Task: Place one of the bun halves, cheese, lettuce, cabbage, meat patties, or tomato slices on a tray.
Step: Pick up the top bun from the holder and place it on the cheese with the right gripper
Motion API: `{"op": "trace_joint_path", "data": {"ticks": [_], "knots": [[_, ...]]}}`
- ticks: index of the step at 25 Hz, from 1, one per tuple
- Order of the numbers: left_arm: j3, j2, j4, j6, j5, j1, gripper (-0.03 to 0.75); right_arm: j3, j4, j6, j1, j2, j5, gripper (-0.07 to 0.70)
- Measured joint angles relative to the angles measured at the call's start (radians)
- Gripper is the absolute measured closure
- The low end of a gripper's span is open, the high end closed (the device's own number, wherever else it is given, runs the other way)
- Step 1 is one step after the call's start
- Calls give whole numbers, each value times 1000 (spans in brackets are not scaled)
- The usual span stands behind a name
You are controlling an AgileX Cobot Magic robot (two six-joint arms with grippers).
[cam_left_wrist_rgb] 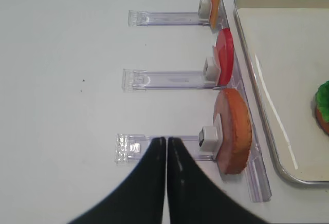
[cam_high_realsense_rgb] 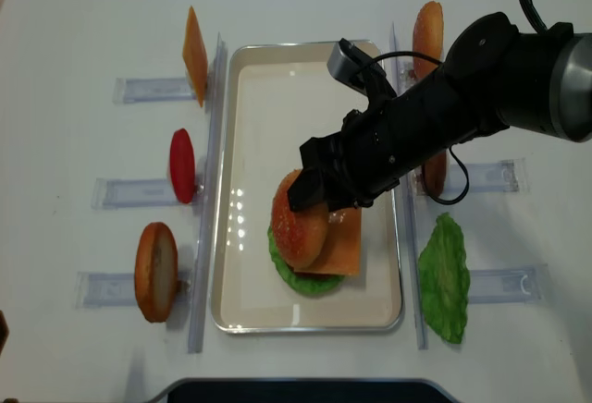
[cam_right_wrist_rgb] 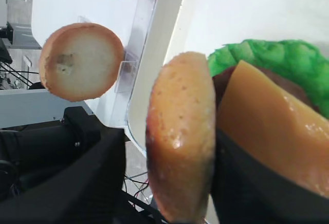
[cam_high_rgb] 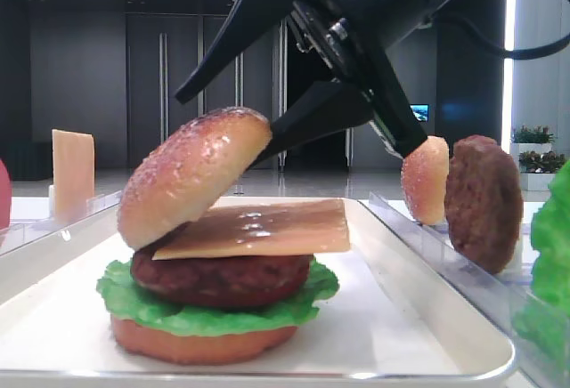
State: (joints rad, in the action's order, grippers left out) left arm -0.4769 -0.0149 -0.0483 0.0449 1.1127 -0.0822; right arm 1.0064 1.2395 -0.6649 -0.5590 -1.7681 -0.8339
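A speckled bun top [cam_high_rgb: 191, 174] leans tilted on the cheese [cam_high_rgb: 267, 228] of a burger stack on the white tray [cam_high_rgb: 401, 317]. Under the cheese lie a meat patty [cam_high_rgb: 223, 277], lettuce [cam_high_rgb: 214, 317] and a flat bottom bun [cam_high_rgb: 196, 343]. My right gripper [cam_high_rgb: 221, 125] stands open around the bun top [cam_right_wrist_rgb: 182, 131]. One finger [cam_right_wrist_rgb: 97, 178] is clear of it with a gap and the other [cam_right_wrist_rgb: 241, 183] lies against its underside. From above, the right gripper [cam_high_realsense_rgb: 310, 186] hovers over the stack [cam_high_realsense_rgb: 298, 218]. My left gripper [cam_left_wrist_rgb: 166, 139] is shut and empty over the table left of the tray [cam_left_wrist_rgb: 277, 39].
Clear racks flank the tray. On the left rack stand a cheese slice [cam_high_realsense_rgb: 194, 42], a tomato slice [cam_high_realsense_rgb: 182, 164] and a bun half [cam_high_realsense_rgb: 155, 272]. On the right are a bun half [cam_high_rgb: 425, 179], a patty [cam_high_rgb: 484, 203] and a lettuce leaf [cam_high_realsense_rgb: 444, 278].
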Motion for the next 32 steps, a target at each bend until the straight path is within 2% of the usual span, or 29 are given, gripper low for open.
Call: {"op": "trace_joint_path", "data": {"ticks": [10,18,26,32], "knots": [[0,0,0,0,0,0,716,0,-96,79,0,0,23,163],[0,0,0,0,0,0,716,29,-173,155,0,0,21,152],[0,0,0,0,0,0,716,102,-350,304,0,0,9,150],[0,0,0,0,0,0,716,169,-519,436,0,0,-53,150]]}}
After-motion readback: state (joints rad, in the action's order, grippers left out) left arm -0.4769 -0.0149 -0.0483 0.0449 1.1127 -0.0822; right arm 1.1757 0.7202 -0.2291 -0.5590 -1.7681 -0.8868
